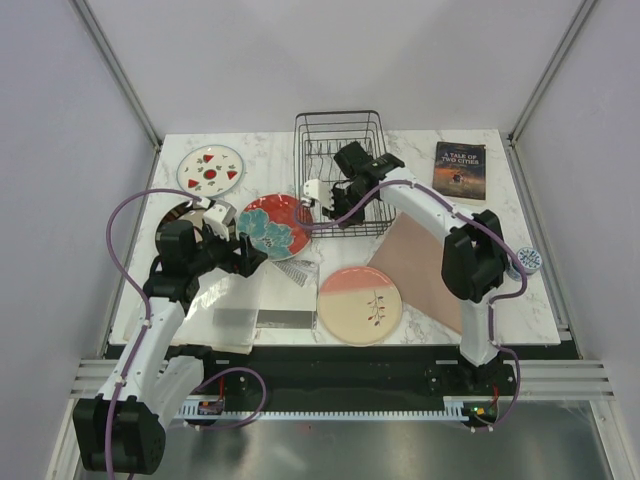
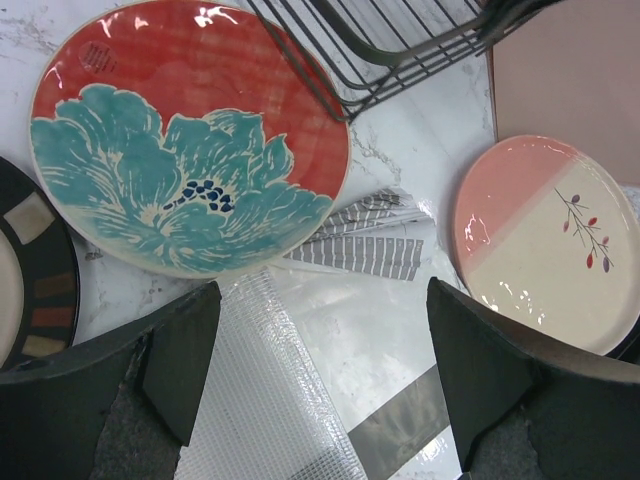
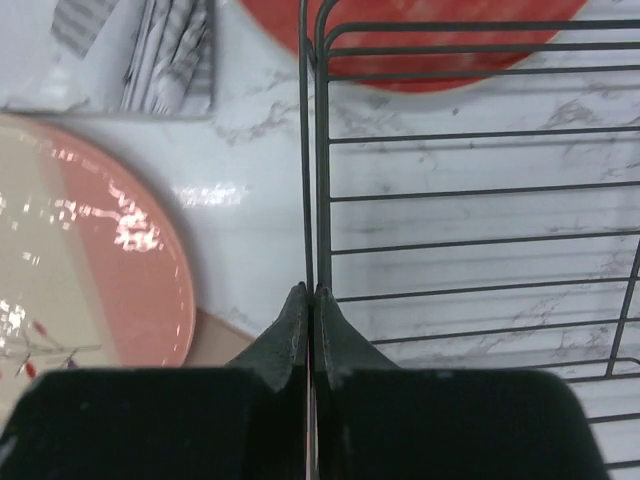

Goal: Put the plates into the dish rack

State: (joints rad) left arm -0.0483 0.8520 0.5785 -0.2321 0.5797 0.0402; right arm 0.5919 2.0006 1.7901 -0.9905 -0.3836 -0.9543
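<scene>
The black wire dish rack [image 1: 340,150] stands at the back middle with no plate in it. My right gripper [image 1: 338,212] is shut on a wire of its near-left rim [image 3: 312,150], fingertips pressed together [image 3: 312,295]. The red plate with the teal flower [image 1: 272,226] [image 2: 190,130] lies left of the rack. The pink-and-cream plate [image 1: 360,305] [image 2: 550,240] [image 3: 90,260] lies at the front. The white plate with red fruit marks [image 1: 210,168] lies back left. The dark brown plate [image 1: 185,215] [image 2: 30,290] is partly hidden by my left arm. My left gripper [image 1: 245,255] [image 2: 320,370] is open and empty over a clear bag.
A pinkish-brown mat [image 1: 420,265] [image 2: 570,80] lies right of the pink plate. A dark book [image 1: 460,168] lies back right. Clear plastic bags [image 1: 240,310] [image 2: 330,330] and a striped packet [image 1: 290,270] lie front left. A small round thing [image 1: 528,260] sits by the right edge.
</scene>
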